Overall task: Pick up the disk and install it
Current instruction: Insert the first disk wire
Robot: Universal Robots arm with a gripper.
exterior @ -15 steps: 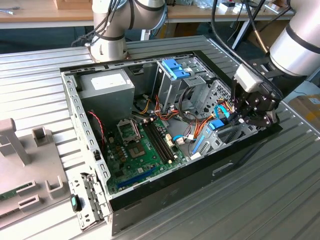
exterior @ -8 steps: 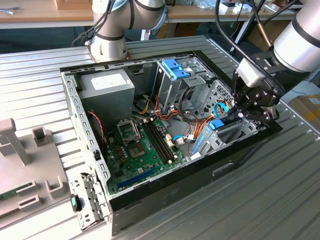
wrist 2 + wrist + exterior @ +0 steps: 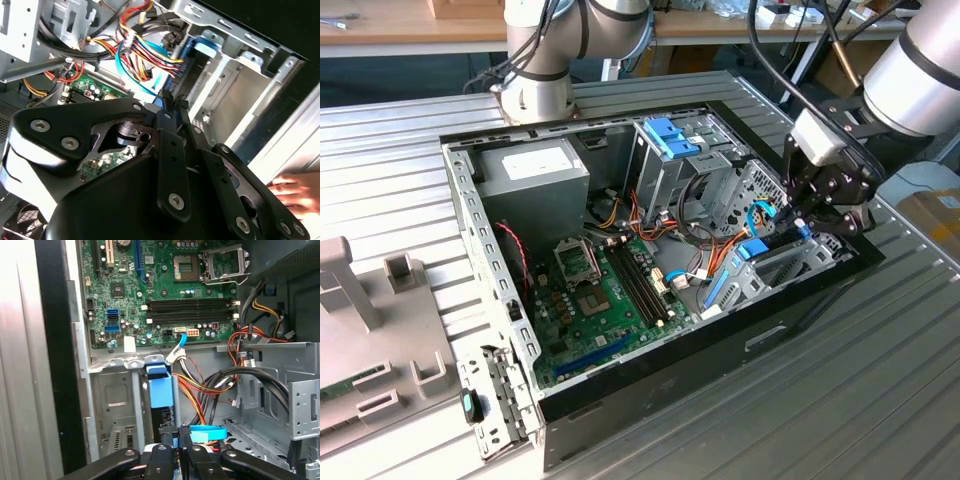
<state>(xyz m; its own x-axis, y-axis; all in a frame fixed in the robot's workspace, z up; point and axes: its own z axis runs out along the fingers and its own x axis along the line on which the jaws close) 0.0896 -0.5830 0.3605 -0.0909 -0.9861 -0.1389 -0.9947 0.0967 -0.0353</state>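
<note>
Seemingly clamped on the disk (image 3: 161, 390), the gripper (image 3: 176, 442) holds it edge-up, tab toward the motherboard (image 3: 165, 285).

My arm (image 3: 920, 75) is silver-grey tube with grey joint caps, and its gripper (image 3: 817, 200) looks matt black, screw-studded linkages.

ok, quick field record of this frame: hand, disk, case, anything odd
hand: low inside the open PC case, at the drive bay on the exterior view's right
hand fingers: nearly shut
disk: blue carrier with end tab, standing in the bay slot beside the motherboard
odd: person's hand at case edge in the second wrist view
</note>
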